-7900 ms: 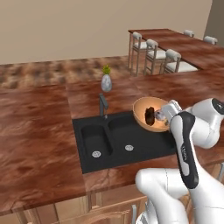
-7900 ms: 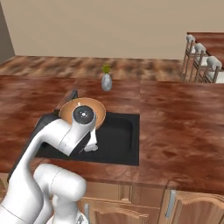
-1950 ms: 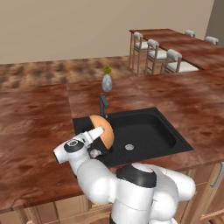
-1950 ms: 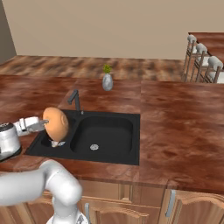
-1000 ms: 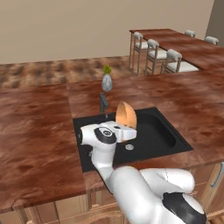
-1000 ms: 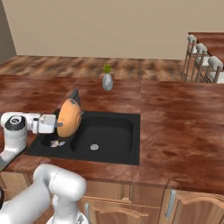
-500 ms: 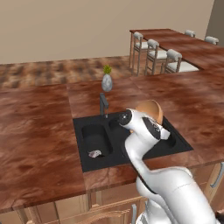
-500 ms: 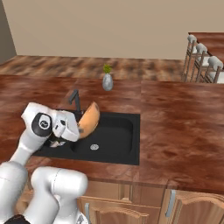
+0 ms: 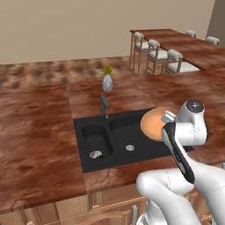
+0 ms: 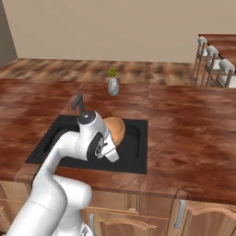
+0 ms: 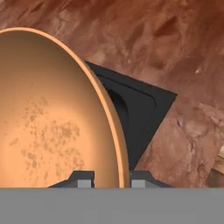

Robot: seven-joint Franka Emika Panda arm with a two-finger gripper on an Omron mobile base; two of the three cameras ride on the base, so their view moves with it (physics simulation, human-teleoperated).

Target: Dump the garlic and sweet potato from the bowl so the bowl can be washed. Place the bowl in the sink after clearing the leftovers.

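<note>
Bowl (image 11: 48, 118) is clamped by its rim in the claw (image 11: 106, 177), one finger on the inner face and one on the outer, jaws pinched tight on the thin wall. The bowl (image 9: 154, 123) stands on edge, tipped nearly upright, its inside bare in the hand view. From the left base view it hangs over the right end of the sink (image 9: 118, 145), at the larger basin; from the right base view the bowl (image 10: 115, 129) sits just beyond the claw, above that same basin of the sink (image 10: 133, 147). Well away from the claw, in the small basin at the far end of the sink, lies a small pale lump, likely the garlic (image 9: 94, 154), on the basin floor; too small to be sure. A darker bit touching it cannot be made out. Behind the divider between basins, farther from the claw, stands the dark faucet (image 9: 103, 105). Beyond that, on the brown counter (image 9: 35, 132), a small grey vase (image 9: 107, 82) with a green sprig stands upright. Chairs (image 9: 158, 55) and a long table lie far behind.
</note>
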